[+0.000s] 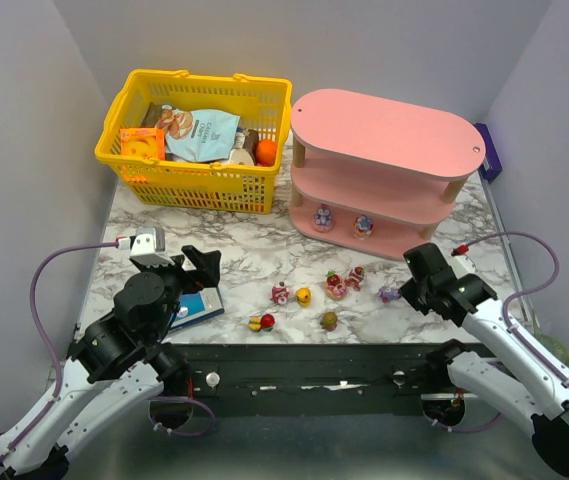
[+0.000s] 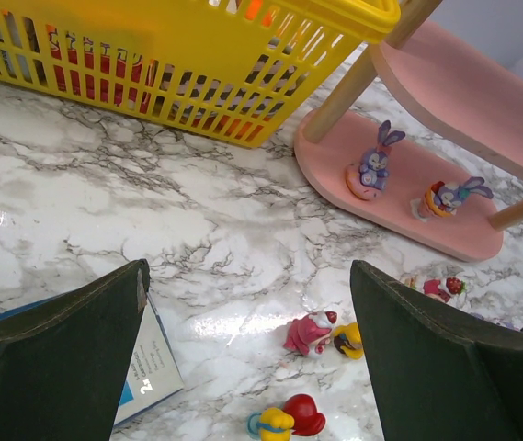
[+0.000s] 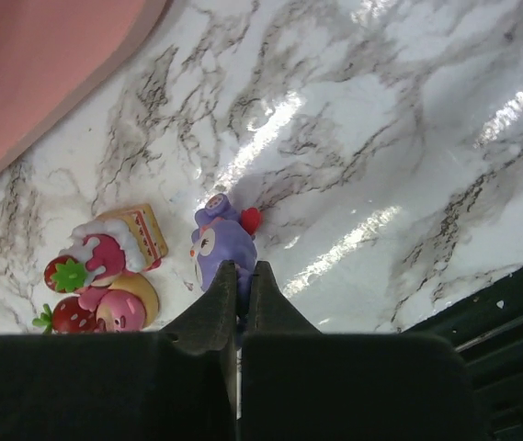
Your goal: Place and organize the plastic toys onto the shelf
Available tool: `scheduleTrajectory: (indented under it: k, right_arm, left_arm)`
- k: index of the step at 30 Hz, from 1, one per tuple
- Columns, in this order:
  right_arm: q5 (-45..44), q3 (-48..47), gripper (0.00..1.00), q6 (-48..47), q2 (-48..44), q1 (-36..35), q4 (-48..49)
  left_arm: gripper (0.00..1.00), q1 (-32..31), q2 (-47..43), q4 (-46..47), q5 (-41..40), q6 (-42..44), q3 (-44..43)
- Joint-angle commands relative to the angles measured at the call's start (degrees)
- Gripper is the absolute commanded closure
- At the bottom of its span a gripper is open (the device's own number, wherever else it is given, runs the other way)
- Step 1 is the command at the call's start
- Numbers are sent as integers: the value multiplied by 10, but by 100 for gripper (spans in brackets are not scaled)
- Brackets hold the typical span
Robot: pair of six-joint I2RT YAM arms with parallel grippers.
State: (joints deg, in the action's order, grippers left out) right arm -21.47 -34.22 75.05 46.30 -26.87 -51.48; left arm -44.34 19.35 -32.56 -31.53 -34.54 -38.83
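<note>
The right tool [image 1: 402, 290] is a little above the marble surface [image 1: 249, 250], right of centre in the overhead view. Its two fingers are pressed together with nothing between them, just above a small purple figurine [image 1: 390, 294], which sits on the marble. In the right wrist view the purple figurine [image 3: 221, 243] pokes out just above the fingertips, with a strawberry-cake toy [image 3: 105, 253] close by on its left. The left tool [image 1: 194, 268] hangs over the lower left of the surface with its fingers spread wide and nothing between them, just above a flat blue box [image 1: 200, 308]. The pink shelf [image 1: 384, 125] stands at the upper right, beside a yellow basket [image 1: 194, 188] of snack packets. Two long-eared figurines [image 1: 323, 217] [image 1: 363, 226] stand on its bottom tier. More toys lie loose across the middle near the front edge: a pink one [image 1: 280, 294] touching a yellow one [image 1: 303, 296], a red-and-yellow one [image 1: 260, 322], a brownish one [image 1: 329, 320], and two strawberry pieces [image 1: 336, 285] [image 1: 355, 276].
</note>
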Motion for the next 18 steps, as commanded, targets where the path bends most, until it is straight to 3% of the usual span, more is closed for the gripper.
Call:
scheduleTrajectory:
  k: [1,6,10,18]
  right_arm:
    - [28,-36,99,-161,20,4,33]
    - [97,-62,99,-294,54,4,57]
    - [198,-84,99,-479,53,4,77]
    - [241,-125,99,-553,69,-4,40]
  left_arm:
    - [1,0,-6,0,-16,-5,-1]
    - [1,0,-9,-1,-16,-5,-2]
    - [1,0,-8,4,-14,-6,0]
    - [1,0,-9,7,-9,-5,1]
